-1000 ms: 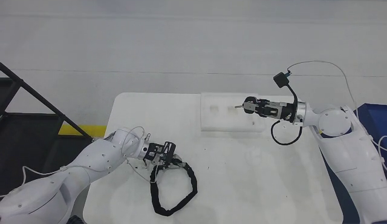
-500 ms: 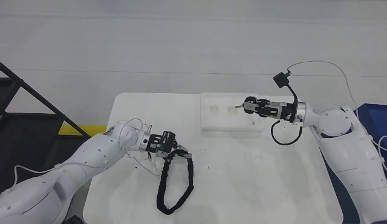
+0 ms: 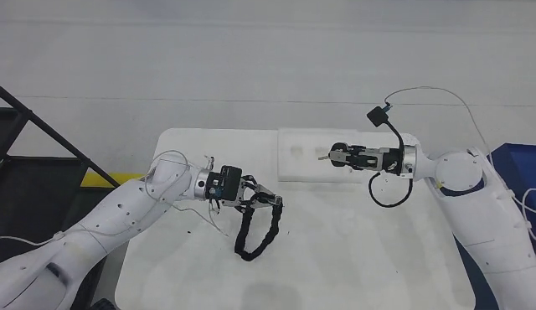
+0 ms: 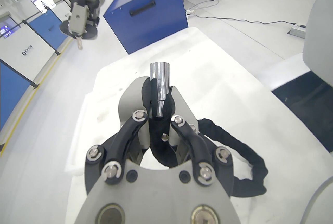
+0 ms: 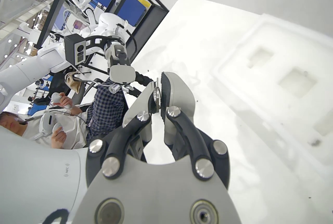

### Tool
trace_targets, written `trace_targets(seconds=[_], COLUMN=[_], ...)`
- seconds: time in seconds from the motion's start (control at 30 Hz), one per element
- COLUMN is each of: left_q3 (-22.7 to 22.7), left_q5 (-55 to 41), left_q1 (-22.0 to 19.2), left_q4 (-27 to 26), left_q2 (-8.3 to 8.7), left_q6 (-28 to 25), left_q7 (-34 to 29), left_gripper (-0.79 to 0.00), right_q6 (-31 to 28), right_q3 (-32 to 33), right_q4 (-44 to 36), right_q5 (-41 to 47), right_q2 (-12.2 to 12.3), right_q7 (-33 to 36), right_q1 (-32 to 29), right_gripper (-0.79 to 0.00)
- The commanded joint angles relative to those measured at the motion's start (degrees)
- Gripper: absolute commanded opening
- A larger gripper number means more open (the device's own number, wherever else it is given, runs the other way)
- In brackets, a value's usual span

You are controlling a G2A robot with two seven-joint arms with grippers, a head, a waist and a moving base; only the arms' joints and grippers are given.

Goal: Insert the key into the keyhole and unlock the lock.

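Lock carried toward the key

The left gripper (image 4: 157,85) is clamped on the lock (image 4: 160,71), chrome barrel pointing outward. It has risen from the table and moved a little toward centre, cable trailing. The right gripper (image 5: 159,82) pinches the key (image 5: 156,95) and has edged nearer over the foam tray (image 3: 293,169).

You have bright, even overhead light. The flat white bench (image 4: 234,89) washes out almost to blank in both wrist views. The shiny chrome lock cylinder (image 4: 160,79) catches glare, and straight lines bow near the wrist views' edges.
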Motion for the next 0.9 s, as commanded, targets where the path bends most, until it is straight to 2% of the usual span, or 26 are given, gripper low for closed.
trace_targets(seconds=[0.0, 0.17, 0.33, 0.53, 0.87], left_q3=[-1.0, -2.9, -3.6, -3.5, -3.5], left_q5=[-0.5, -1.6, -2.2, -3.9, -3.9], left_q1=[0.5, 1.3, 1.6, 1.6, 1.6], left_q4=[-1.7, -5.0, -6.0, -4.5, -4.5], left_q2=[0.32, 0.49, -0.10, -1.42, -1.42], left_q6=[0.2, 1.1, 2.1, 2.6, 2.6], left_q7=[-0.6, -2.1, -2.4, -1.6, -1.6], left_gripper=[-0.785, -0.785, -0.785, -0.785, -0.785], right_q6=[1.8, 4.3, 5.4, 6.3, 6.3], right_q3=[0.7, 2.5, 3.8, 4.5, 4.5], right_q4=[-3.2, -9.7, -14.3, -14.4, -14.4], right_q5=[0.8, 1.4, 3.8, 5.5, 5.5], right_q2=[0.3, 1.0, 1.4, 1.6, 1.6], right_q7=[2.0, 4.2, 5.1, 3.9, 3.9], right_q1=[-0.9, -2.8, -4.6, -5.3, -5.3], right_gripper=[-0.785, -0.785, -0.785, -0.785, -0.785])
